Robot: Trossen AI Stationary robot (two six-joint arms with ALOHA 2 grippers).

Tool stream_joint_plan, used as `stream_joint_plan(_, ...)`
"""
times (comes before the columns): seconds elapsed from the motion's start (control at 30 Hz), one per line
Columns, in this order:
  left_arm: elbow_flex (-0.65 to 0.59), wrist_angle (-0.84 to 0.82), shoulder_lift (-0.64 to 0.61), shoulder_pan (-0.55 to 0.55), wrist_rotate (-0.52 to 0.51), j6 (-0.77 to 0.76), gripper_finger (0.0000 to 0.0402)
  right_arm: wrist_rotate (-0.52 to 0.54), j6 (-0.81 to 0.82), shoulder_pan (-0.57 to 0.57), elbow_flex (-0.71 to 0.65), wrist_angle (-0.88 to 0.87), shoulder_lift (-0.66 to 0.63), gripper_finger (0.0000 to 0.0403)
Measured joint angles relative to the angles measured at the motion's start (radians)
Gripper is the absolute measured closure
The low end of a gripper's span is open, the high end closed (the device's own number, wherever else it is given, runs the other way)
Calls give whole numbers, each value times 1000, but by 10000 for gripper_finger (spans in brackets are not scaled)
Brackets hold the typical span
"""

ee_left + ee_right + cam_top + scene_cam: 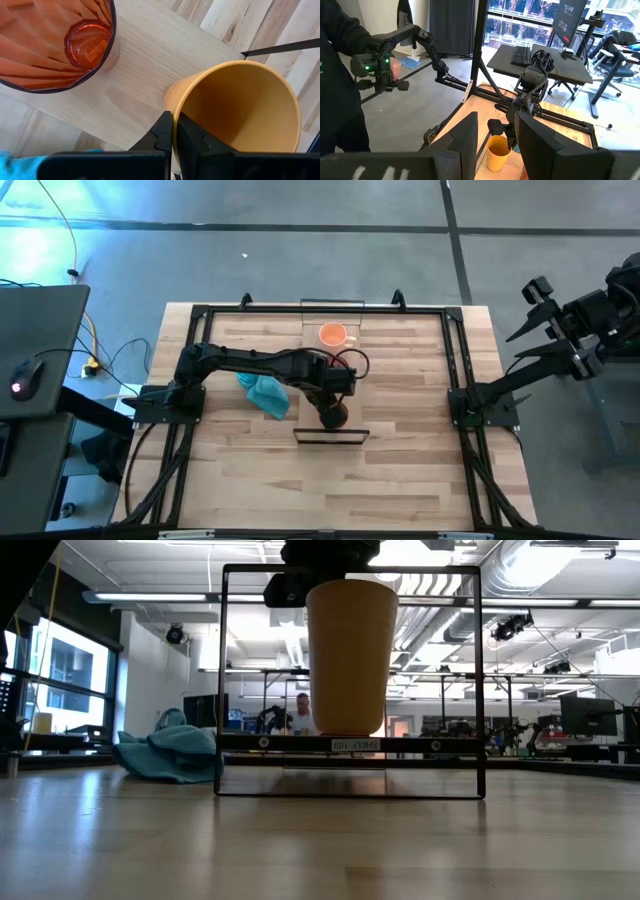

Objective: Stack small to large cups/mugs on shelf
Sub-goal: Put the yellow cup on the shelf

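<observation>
My left gripper is shut on the amber-brown cup above the shelf, a light-wood board. In the low view the cup stands upright inside the shelf's dark frame. Beside it on the board stands the dark red patterned cup, resting on its base. The pale orange mug sits farther back on the shelf. My right gripper is open and held high, off the table's right side. My left gripper pinches the amber-brown cup's rim, with one finger inside the cup and one outside. The fingers come steeply from above. The cup is upright with its base at the board's top; whether it touches the board I cannot tell.
A crumpled teal cloth lies on the table left of the shelf. A dark frame stands around the shelf's near end. A person stands off the table's near side, holding a control handle.
</observation>
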Motion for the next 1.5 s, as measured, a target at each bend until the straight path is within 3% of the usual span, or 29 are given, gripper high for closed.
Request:
stream_joint_plan(0.73, -32, 15, 2, 0, 26, 1, 401, 0, 7, 0, 0, 0, 0, 279)
stream_joint_plan(1.27, -36, 11, 6, 0, 18, 19, 352, 0, 7, 0, 0, -8, 0, 279)
stream_joint_plan(1.5, -35, 8, 6, 0, 10, 25, 380, 0, 5, 0, 0, -8, 0, 279)
